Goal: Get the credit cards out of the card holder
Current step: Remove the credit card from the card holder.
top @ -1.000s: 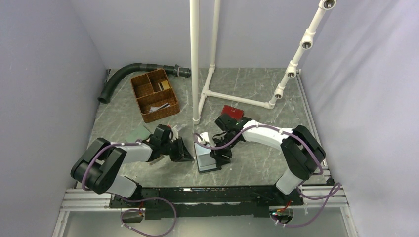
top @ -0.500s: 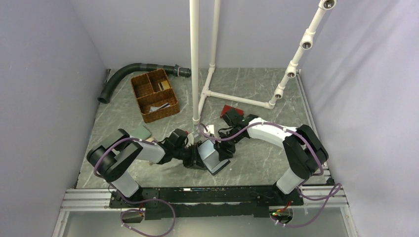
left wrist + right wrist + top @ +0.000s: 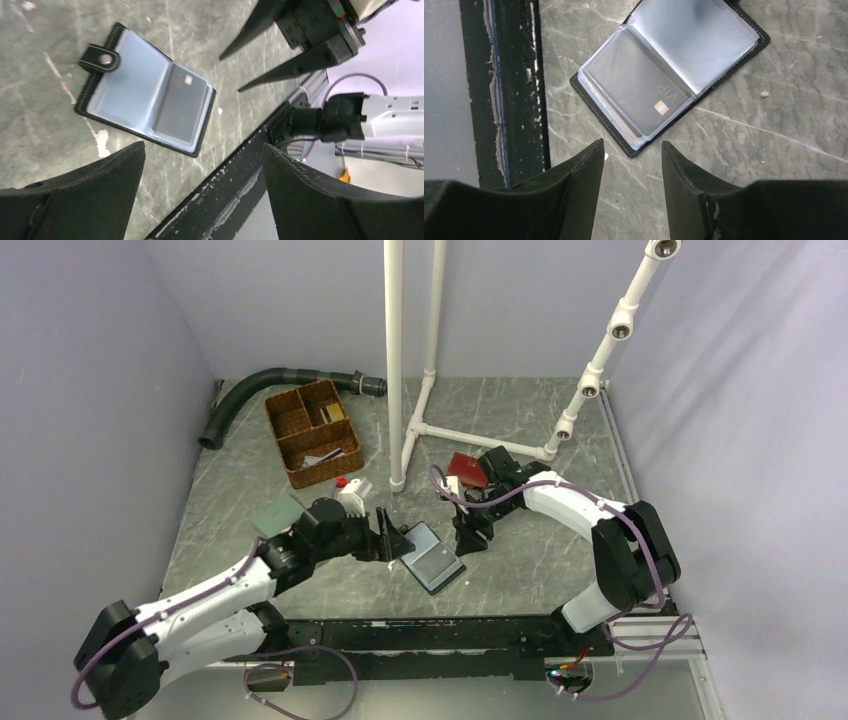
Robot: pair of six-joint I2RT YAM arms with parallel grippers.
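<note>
The card holder [image 3: 420, 538] lies open and flat on the table between my two grippers, its black snap tab at the far end. A dark credit card [image 3: 634, 80] marked VIP sits inside a clear sleeve of the near half. In the left wrist view the card holder [image 3: 125, 85] and the dark card [image 3: 181, 106] lie just beyond my fingers. My left gripper [image 3: 385, 535] stands wide open at the holder's left edge, holding nothing. My right gripper [image 3: 472, 537] hovers open just right of it, also with nothing held. Both open grippers show in their wrist views: left gripper [image 3: 202, 146], right gripper [image 3: 631, 145].
A wicker basket [image 3: 313, 432] and a dark hose [image 3: 270, 385] sit at the back left. A white pipe frame [image 3: 395, 360] rises behind the holder. A red wallet [image 3: 466, 467] lies behind my right gripper, a green wallet [image 3: 278, 512] left of my left arm. The black rail [image 3: 420, 632] borders the near edge.
My left gripper has opened wide and let go of the card holder, which now lies flat and open. My right gripper has drawn back to the right of it.
</note>
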